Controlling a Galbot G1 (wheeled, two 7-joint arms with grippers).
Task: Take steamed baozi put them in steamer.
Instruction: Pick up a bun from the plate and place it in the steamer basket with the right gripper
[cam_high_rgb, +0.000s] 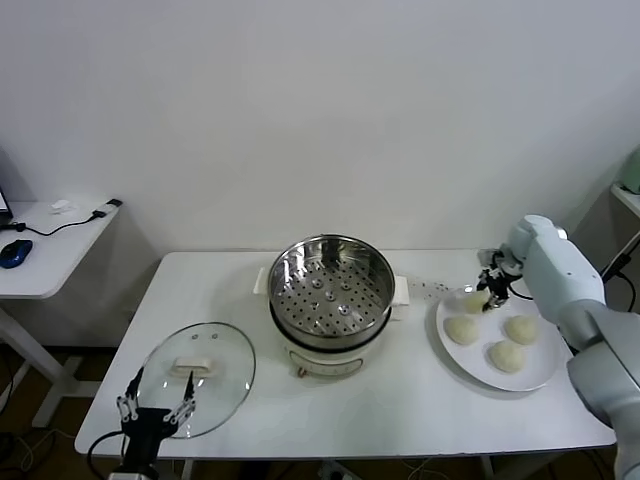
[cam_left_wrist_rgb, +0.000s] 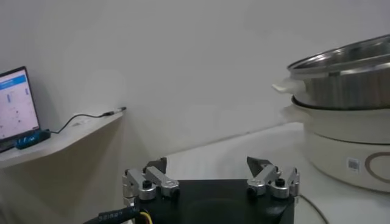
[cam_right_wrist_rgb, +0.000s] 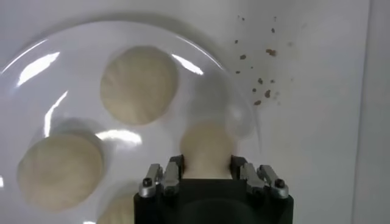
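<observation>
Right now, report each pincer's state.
Left pincer: open, empty, near the glass lid.
Right pincer: shut on a steamed baozi above the white plate.

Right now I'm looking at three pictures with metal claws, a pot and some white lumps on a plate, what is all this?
It is a two-armed robot at a white table. One picture looks down from its head; the other two come from cameras on its wrists. In the middle stands the steamer, a shiny pot with a holed floor and nothing in it. Its glass lid lies on the table to the robot's left. To its right, a white plate carries three steamed baozi. The right gripper has shut on another baozi, which is already lifted. The left gripper waits open near the lid. A side desk holds a mouse.
</observation>
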